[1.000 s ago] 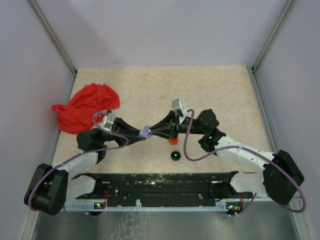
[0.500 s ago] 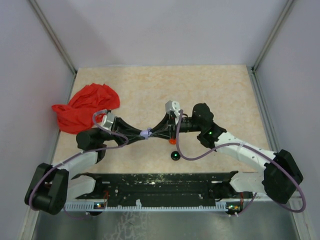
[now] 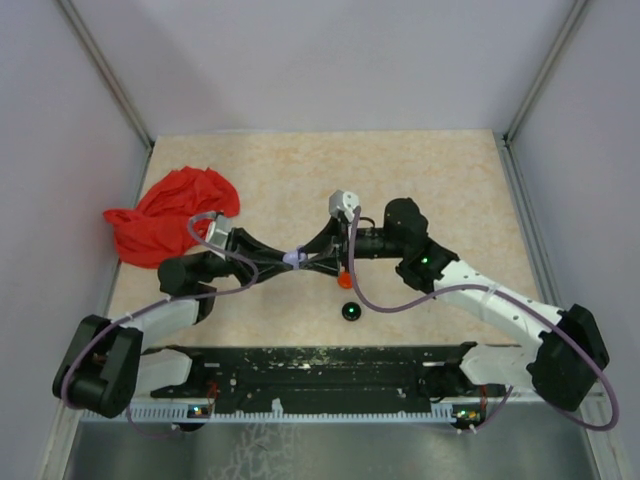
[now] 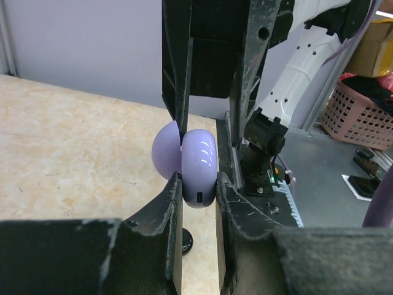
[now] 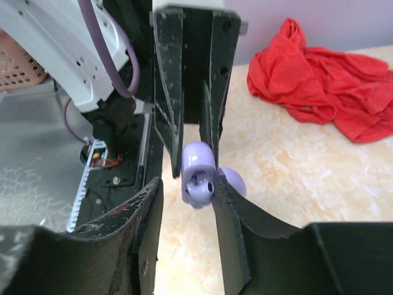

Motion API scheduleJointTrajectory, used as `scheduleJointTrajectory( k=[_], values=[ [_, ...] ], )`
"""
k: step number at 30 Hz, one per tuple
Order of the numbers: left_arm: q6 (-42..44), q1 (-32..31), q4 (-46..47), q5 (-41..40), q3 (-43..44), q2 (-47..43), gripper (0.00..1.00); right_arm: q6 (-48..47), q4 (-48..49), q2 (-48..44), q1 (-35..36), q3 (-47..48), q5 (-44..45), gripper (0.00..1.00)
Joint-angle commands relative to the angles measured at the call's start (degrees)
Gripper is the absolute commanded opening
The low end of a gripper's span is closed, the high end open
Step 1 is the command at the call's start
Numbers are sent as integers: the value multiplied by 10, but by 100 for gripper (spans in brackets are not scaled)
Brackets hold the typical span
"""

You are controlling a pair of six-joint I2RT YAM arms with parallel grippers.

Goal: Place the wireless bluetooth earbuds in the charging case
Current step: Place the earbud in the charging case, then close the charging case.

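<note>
The lavender charging case [image 4: 199,167] hangs above the table with its lid [image 4: 164,150] swung open. My left gripper [image 4: 198,181] is shut on the case body. In the right wrist view a lavender earbud [image 5: 207,188] sits in the case [image 5: 198,161] opening, nozzle facing the camera. My right gripper [image 5: 187,192] stands open around the case: its right finger [image 5: 228,212] lies against the lid, its left finger [image 5: 146,212] is clear of it. From above, both grippers meet at the case [image 3: 293,259] at mid-table.
A crumpled red cloth [image 3: 168,215] lies at the left wall. A small orange round piece [image 3: 345,281] and a black disc [image 3: 351,311] lie on the table just right of the grippers. The black rail [image 3: 310,370] runs along the near edge.
My right gripper's jaws have parted, leaving the earbud in the case. The right wrist has shifted slightly left. The left gripper keeps its hold on the case.
</note>
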Motion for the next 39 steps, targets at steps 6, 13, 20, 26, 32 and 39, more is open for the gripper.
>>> scheduleJointTrajectory(
  k=[6,13,20,26,32,39],
  values=[
    [20,-12,152,-53,-10,-31,0,36,9,-66,0,46,93,45],
    [35,-12,152,-65,-19,-43,0,32,-29,-107,0,20,154,42],
    [29,-12,151,-57,-18,-50,0,11,-26,-92,-12,-8,106,48],
    [24,-12,151,-35,-13,-58,0,2,18,-59,-23,-8,0,60],
    [5,-13,151,-7,1,-52,0,1,30,-19,-23,20,-72,68],
    [-1,-13,151,0,5,-50,0,12,53,18,-15,38,-110,69]
  ],
)
